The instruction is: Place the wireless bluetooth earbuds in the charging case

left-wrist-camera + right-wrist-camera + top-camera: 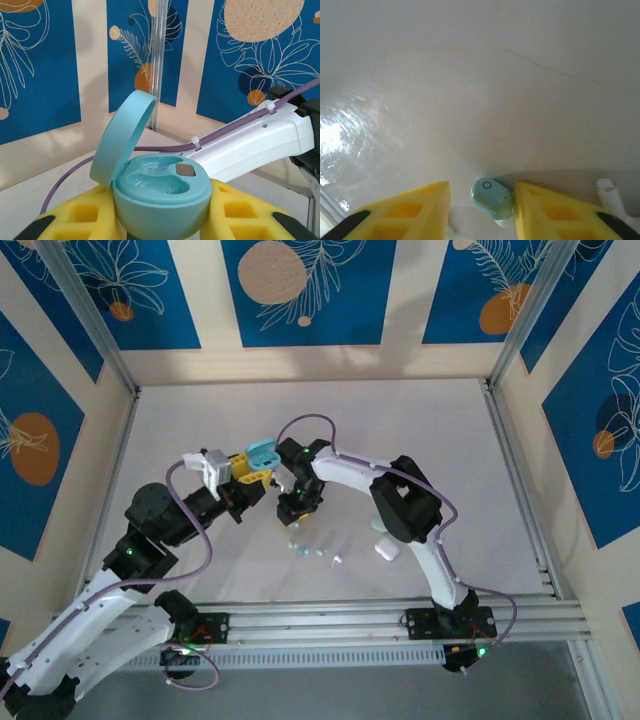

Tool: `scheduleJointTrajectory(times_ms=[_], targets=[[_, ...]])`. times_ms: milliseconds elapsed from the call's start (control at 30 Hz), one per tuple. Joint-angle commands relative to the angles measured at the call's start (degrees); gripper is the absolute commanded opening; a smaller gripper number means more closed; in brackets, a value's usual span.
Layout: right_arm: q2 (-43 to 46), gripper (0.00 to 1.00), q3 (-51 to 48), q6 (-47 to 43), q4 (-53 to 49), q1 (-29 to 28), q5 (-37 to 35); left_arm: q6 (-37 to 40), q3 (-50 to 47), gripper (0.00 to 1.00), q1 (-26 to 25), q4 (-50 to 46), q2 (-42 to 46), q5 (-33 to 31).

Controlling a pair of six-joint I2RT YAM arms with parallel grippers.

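- counter (420, 440): pale; loose earbuds (305, 548) lie near its front middle.
- left pincer (254, 472): clamped on the charging case (160, 192), holding it raised off the counter.
- right pincer (481, 202): fingers narrowly apart around one earbud (492, 199); whether it grips or merely straddles, cannot tell.
- charging case: pale teal, lid (125, 135) hinged open, moulded wells empty.
- earbud: glossy, pale green, bean-shaped. Step judged: pick-up. Next move calls for carrying it across and seating it, correctly turned, in a well.
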State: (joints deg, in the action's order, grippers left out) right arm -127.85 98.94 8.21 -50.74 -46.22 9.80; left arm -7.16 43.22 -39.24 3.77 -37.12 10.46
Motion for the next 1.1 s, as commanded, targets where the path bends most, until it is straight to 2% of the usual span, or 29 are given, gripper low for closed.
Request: scheduleJointTrajectory(times_ms=[0,1067], targets=[[1.3,0.37,-0.1,-1.6,-2.1,-0.8,2.9,-0.6,2.3,0.24,-0.2,1.6,0.2,1.1],[-2.8,0.37,1.3,-3.8,-3.5,-0.9,4.2,-1.2,1.8,0.25,-0.1,2.3,-0.5,1.1]])
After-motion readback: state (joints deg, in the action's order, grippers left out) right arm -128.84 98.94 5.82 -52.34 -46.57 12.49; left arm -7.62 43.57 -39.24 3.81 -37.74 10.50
